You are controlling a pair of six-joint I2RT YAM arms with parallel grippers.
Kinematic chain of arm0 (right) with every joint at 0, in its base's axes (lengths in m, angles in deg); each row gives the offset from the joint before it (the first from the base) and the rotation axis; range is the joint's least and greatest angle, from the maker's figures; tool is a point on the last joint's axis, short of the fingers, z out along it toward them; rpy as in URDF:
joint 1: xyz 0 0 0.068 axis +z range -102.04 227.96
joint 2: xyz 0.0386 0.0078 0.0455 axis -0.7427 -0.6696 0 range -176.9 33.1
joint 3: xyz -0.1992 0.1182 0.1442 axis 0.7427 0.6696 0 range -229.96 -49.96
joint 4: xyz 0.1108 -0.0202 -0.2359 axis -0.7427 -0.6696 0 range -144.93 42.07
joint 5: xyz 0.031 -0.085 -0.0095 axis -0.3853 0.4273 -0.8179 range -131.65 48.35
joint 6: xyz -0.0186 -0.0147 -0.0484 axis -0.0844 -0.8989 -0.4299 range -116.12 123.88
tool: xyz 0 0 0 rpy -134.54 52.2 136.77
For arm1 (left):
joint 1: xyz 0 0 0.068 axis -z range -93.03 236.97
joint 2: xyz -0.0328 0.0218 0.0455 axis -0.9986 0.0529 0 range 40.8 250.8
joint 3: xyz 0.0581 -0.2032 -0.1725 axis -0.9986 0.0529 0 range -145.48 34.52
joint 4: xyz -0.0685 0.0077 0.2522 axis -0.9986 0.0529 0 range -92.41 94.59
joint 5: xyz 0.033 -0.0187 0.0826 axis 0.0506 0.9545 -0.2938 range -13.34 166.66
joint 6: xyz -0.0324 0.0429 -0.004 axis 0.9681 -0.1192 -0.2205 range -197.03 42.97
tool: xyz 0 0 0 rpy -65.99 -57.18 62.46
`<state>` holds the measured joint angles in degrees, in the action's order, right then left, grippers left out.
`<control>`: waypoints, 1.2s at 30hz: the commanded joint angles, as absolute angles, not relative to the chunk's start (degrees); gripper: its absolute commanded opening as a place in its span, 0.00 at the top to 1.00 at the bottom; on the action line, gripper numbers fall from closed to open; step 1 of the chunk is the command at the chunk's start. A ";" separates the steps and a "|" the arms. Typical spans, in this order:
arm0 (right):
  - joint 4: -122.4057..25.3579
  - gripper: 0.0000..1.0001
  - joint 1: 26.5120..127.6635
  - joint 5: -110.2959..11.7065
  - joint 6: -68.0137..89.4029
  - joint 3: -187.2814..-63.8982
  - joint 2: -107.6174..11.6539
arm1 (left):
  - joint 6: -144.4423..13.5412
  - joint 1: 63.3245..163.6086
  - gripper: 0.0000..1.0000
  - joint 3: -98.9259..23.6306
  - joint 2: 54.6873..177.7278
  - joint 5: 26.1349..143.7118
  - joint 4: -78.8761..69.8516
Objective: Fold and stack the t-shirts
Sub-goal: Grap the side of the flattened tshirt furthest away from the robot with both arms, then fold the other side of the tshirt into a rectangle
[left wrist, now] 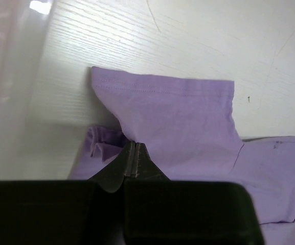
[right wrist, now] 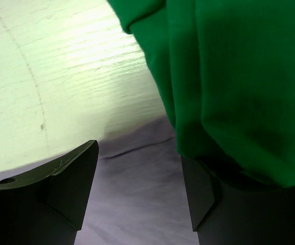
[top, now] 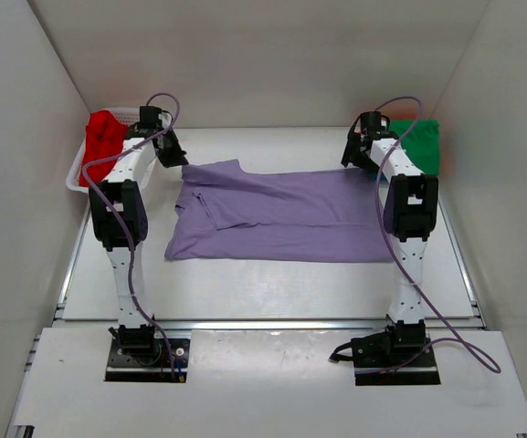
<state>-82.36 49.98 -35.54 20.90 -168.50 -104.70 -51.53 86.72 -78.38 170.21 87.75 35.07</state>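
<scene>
Lavender t-shirt (top: 281, 214) lies flat at table centre, long axis 9 to 3 o'clock, sleeve end toward 9, mostly smooth. Left gripper (left wrist: 132, 154) sits at its 10 o'clock corner, fingers pressed together on the cloth, holding it a little above the table. Right gripper (right wrist: 139, 158) hovers over the 2 o'clock corner, fingers apart and empty, with the green t-shirt (right wrist: 229, 76) just beside it at 3 o'clock. Each arm is nearest its own corner.

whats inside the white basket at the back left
A bright red t-shirt lies bunched in the white basket. Anything beneath the red cloth is covered, and the left arm hides the basket's right side.
</scene>
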 commanded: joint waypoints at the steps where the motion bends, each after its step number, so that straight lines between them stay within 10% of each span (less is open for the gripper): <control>1: -84.57 0.37 50.16 -33.22 22.16 -173.25 -106.81 | -51.98 84.77 1.00 -77.37 163.24 89.13 34.42; 14: -90.73 0.69 51.21 -33.48 20.66 -185.22 -113.94 | -51.28 84.24 1.00 -74.55 162.70 90.11 33.36; 19: -91.09 1.00 51.12 -34.45 20.06 -186.36 -114.47 | -51.80 84.42 1.00 -74.81 162.18 90.28 32.66; 29: -90.21 1.00 51.83 -33.57 17.42 -185.23 -107.63 | -52.86 84.68 1.00 -80.00 161.48 92.30 35.03; 36: -77.50 1.00 49.99 -35.66 18.56 -158.10 -88.57 | -53.74 85.03 1.00 -77.02 159.63 94.94 34.68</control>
